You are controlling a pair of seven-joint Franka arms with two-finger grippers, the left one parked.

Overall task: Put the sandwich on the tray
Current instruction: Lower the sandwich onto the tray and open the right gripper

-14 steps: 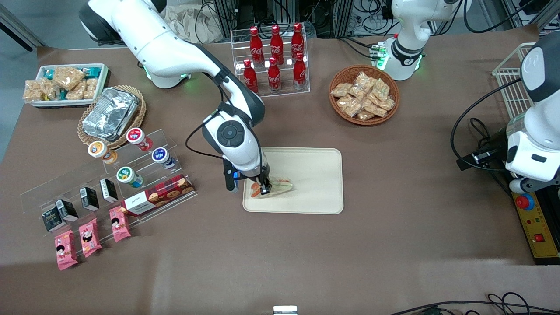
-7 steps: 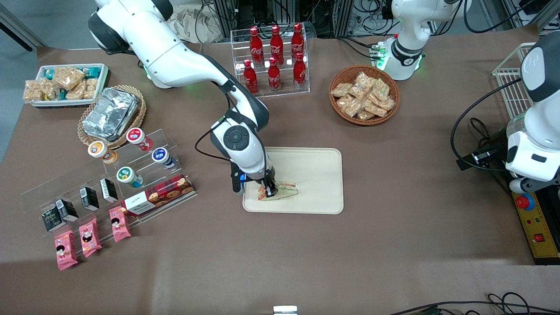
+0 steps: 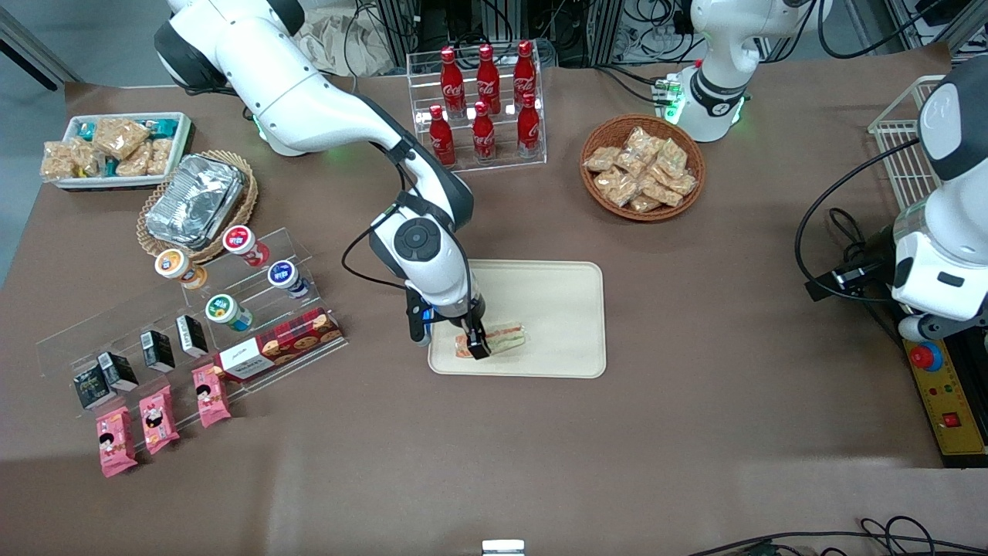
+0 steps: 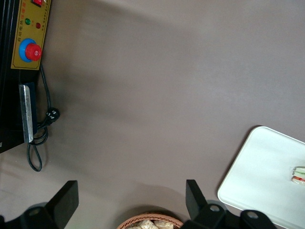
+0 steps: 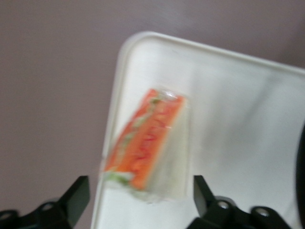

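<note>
From the front, the flat cream-beige rectangular tray with rounded corners lay near the table's middle. The clear-wrapped wedge sandwich with orange and green filling rested on the tray, in the corner nearest the front camera toward the working arm's end. The right arm's black two-finger gripper hung over the sandwich's end.

From the right wrist, the sandwich lay on the tray close to its rim, apart from the gripper, whose fingers stood spread and released.

From the left wrist, the tray showed the sandwich on it.
</note>
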